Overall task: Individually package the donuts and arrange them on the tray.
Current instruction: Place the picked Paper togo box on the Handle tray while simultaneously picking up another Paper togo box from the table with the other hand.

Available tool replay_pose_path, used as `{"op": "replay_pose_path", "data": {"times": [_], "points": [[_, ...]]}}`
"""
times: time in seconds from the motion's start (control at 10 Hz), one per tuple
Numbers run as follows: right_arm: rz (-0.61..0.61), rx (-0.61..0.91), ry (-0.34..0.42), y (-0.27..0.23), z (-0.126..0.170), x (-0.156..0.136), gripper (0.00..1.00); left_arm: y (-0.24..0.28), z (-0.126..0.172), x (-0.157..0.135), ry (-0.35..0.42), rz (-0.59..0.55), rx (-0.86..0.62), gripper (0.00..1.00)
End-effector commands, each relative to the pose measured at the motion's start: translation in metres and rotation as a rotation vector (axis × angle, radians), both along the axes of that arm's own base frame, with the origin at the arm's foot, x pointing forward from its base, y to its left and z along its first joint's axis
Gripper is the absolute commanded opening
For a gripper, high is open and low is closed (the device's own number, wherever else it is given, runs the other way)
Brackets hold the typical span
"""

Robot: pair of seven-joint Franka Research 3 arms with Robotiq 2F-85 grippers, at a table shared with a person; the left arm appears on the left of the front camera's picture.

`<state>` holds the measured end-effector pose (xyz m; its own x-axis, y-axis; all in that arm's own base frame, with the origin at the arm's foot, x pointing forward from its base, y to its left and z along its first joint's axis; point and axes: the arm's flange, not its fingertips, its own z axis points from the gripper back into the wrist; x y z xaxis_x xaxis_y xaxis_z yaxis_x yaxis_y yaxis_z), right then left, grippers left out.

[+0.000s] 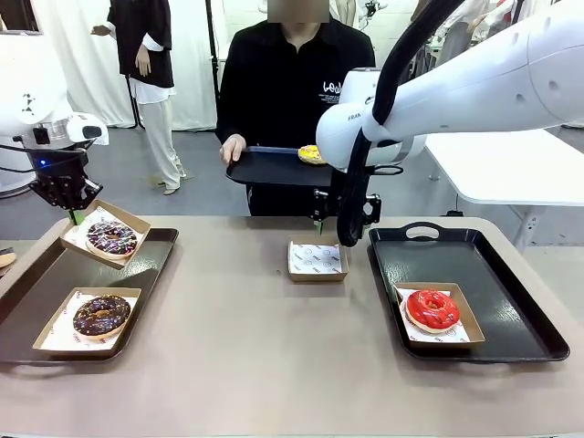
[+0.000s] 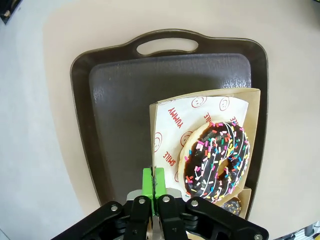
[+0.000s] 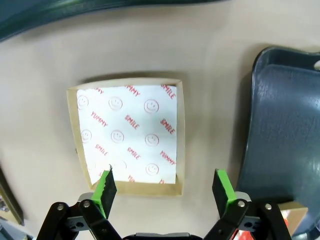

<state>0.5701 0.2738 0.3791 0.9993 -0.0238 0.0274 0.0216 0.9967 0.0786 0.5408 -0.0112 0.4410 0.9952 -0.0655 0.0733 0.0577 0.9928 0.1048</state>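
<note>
Left gripper [image 2: 155, 176] had its pads pressed together on the edge of the sprinkle box [image 2: 172, 117], low centre in the left wrist view. We saw that box tilted over the left tray [image 1: 36, 274], upper left in the front view, with the sprinkled donut [image 1: 111, 239] sitting in it. The chocolate donut [image 1: 101, 315] lay boxed on the same tray, lower left. Right gripper [image 3: 162, 186] hung with its fingers spread wide over the empty box [image 3: 129, 135], which sat flat on the table [image 1: 237, 356] at centre frame, between the two trays. The red donut [image 1: 432, 309] sat boxed on the right tray [image 1: 511, 292], lower right. The yellow donut [image 1: 311, 153] rested on a dark tray [image 1: 265, 169] held by the person's hand [image 1: 233, 148], top centre.
</note>
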Motion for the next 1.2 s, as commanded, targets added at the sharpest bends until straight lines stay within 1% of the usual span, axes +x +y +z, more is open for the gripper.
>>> {"op": "replay_pose_path", "data": {"times": [0.0, 0.3, 0.5, 0.9, 1.1], "points": [[-0.046, -0.026, -0.075, 0.002, -0.023, 0.001, 1.00, -0.004, -0.002, -0.008, -0.013, 0.007, -0.051, 0.01], [-0.044, -0.032, -0.073, -0.003, -0.041, -0.004, 1.00, -0.007, -0.010, -0.007, 0.003, 0.023, -0.066, 0.01], [-0.049, -0.036, -0.055, -0.008, -0.049, -0.007, 1.00, -0.006, -0.014, -0.004, 0.010, 0.028, -0.067, 0.01], [-0.042, -0.045, -0.046, -0.009, -0.059, -0.011, 1.00, -0.007, -0.019, -0.001, 0.022, 0.039, -0.069, 0.01], [-0.040, -0.044, -0.053, -0.009, -0.059, -0.012, 1.00, -0.009, -0.024, 0.003, 0.027, 0.049, -0.067, 0.01]]}}
